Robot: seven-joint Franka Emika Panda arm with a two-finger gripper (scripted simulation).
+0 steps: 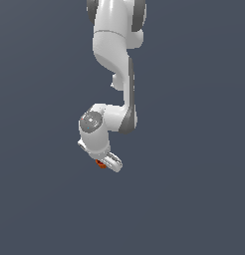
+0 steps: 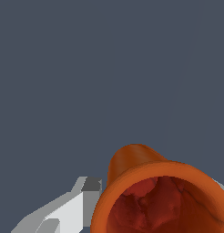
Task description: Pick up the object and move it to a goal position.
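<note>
Item: one orange-red cup (image 2: 150, 191), hollow mouth toward the wrist camera, lodged at the white gripper (image 1: 105, 163) with a finger (image 2: 68, 211) pressed against its side, apparently clamped on it, beneath the white arm (image 1: 114, 50) over a plain grey ground (image 1: 194, 199).

So the cup (image 2: 164, 200) sits right up against the gripper (image 1: 105, 163), tucked between its fingers (image 2: 68, 211), open end facing the wrist, peeking out at the hand's underside.
</note>
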